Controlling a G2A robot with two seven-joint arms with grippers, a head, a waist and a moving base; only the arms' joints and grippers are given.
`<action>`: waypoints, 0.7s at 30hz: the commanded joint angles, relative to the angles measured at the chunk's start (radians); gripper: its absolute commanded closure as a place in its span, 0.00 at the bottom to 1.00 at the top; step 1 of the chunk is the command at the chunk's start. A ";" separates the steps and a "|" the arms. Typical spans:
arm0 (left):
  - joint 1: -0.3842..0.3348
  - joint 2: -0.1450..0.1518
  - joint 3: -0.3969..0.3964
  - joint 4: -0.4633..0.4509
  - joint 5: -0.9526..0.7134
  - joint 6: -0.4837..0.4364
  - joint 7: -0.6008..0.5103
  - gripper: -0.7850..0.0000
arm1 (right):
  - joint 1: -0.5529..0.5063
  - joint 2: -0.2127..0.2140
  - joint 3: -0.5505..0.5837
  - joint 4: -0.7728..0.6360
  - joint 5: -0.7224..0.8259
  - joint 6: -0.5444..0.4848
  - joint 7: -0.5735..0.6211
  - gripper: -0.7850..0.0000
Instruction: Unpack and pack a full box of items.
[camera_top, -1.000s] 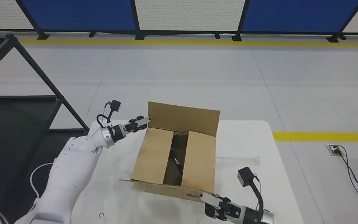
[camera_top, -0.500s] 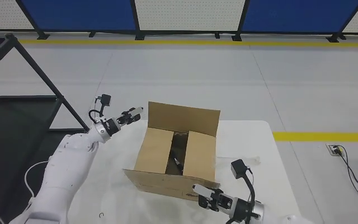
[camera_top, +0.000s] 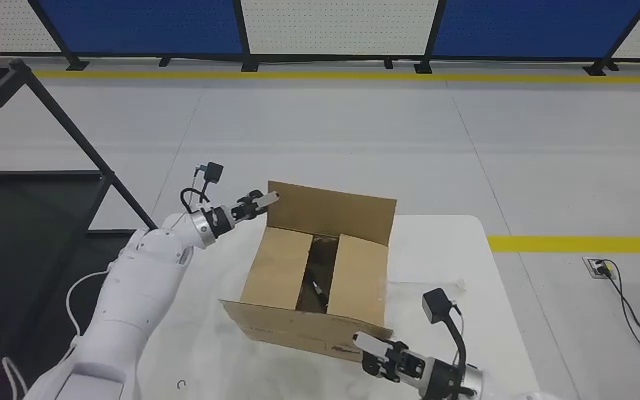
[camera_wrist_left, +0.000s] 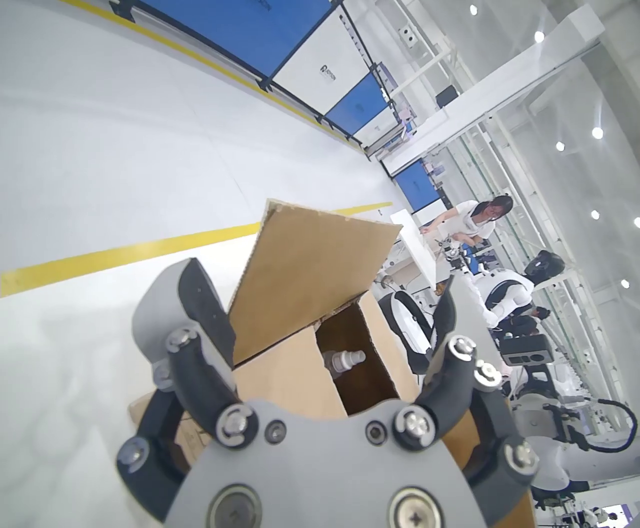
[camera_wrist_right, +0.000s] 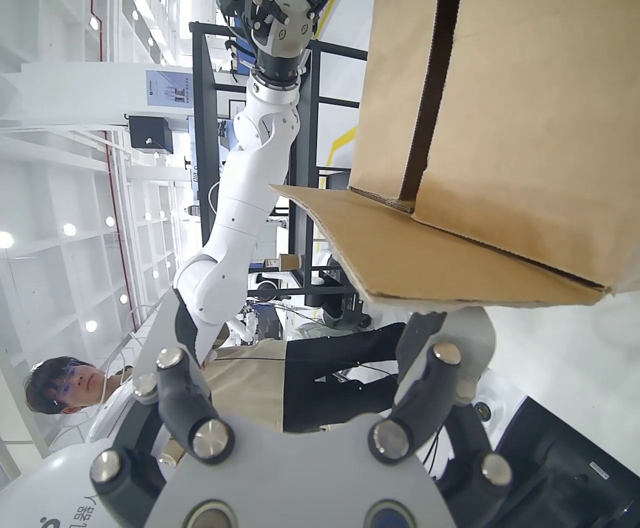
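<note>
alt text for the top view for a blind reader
A cardboard box sits on a white table, inner flaps half shut over a dark gap. The open left gripper is at its upright far flap; the open right gripper by the near flap.

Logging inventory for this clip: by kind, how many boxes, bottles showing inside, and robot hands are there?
Cardboard box: 1
White bottle showing inside the box: 1
Robot hands: 2 (left hand, right hand)
Total: 4
Anything else inside is too dark to tell.
</note>
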 joint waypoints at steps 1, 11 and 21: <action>-0.003 -0.002 0.001 0.008 0.000 -0.020 -0.007 0.00 | 0.004 0.001 0.001 0.003 0.012 -0.002 -0.014 0.00; 0.006 0.003 -0.001 0.018 0.004 -0.098 -0.045 0.00 | 0.096 0.003 -0.054 0.062 0.039 0.006 -0.082 0.00; 0.049 0.027 -0.018 -0.020 0.005 -0.130 -0.053 0.00 | 0.180 -0.004 -0.143 0.160 0.020 0.022 -0.233 0.00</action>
